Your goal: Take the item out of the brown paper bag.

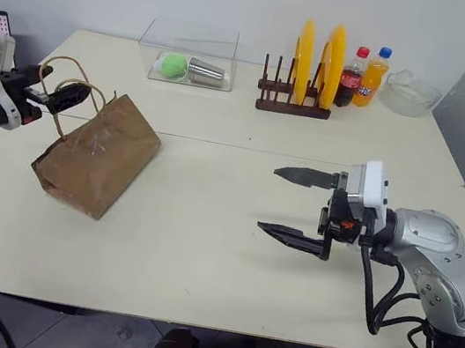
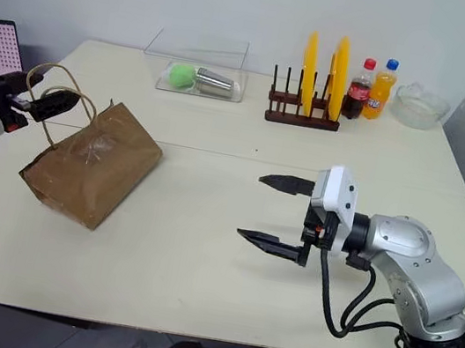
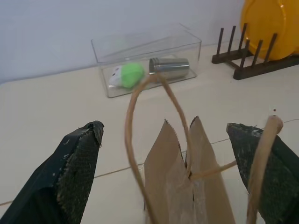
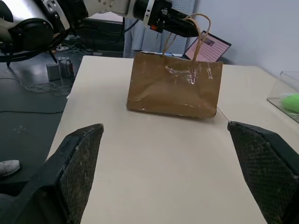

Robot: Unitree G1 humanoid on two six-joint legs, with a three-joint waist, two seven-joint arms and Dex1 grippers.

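The brown paper bag [image 1: 97, 156] leans on the table's left side, its top edge raised toward my left gripper [image 1: 54, 92]. That gripper is open. One tan loop handle [image 3: 133, 121] rises between its fingers and the other handle [image 3: 261, 158] lies across one finger [image 3: 275, 172]. The item is hidden; the bag's mouth shows nothing of it. My right gripper [image 1: 268, 200] hangs open over the table's right half, well apart from the bag and pointing toward it, with nothing between its fingers.
At the back stand a clear box [image 1: 190, 55] holding a green ball [image 1: 174, 64] and a metal cup [image 1: 205, 71], a plate rack [image 1: 293, 104] with yellow plates, two soda bottles [image 1: 362, 78] and a glass bowl [image 1: 409, 92]. A laptop [image 2: 0, 41] sits at the far left.
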